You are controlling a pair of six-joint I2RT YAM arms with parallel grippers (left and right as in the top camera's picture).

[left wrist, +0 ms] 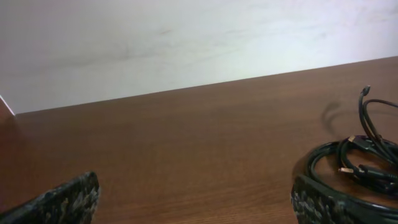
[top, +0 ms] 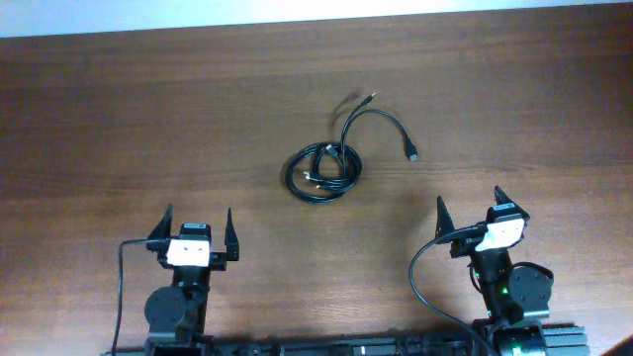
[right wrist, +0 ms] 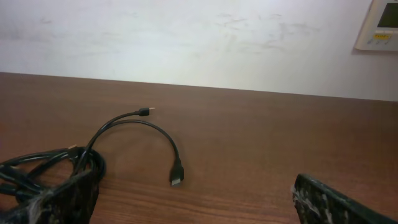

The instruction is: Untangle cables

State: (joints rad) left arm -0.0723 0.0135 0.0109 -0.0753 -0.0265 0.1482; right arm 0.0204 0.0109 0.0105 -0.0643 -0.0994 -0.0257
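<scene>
The cables (top: pixel 323 170) lie as a tangled black coil at the table's middle, with two loose ends running up and right to small plugs (top: pixel 411 154). The coil also shows at the right edge of the left wrist view (left wrist: pixel 357 168) and at the left of the right wrist view (right wrist: pixel 43 171), where one plug (right wrist: pixel 177 177) lies on the wood. My left gripper (top: pixel 195 233) is open and empty near the front left, well short of the coil. My right gripper (top: pixel 472 213) is open and empty at the front right, below the plug.
The wooden table (top: pixel 148 119) ends at a white wall along the far edge. A thick black wire (top: pixel 423 272) loops beside the right arm's base. A wall panel (right wrist: pixel 379 25) shows at the top right of the right wrist view.
</scene>
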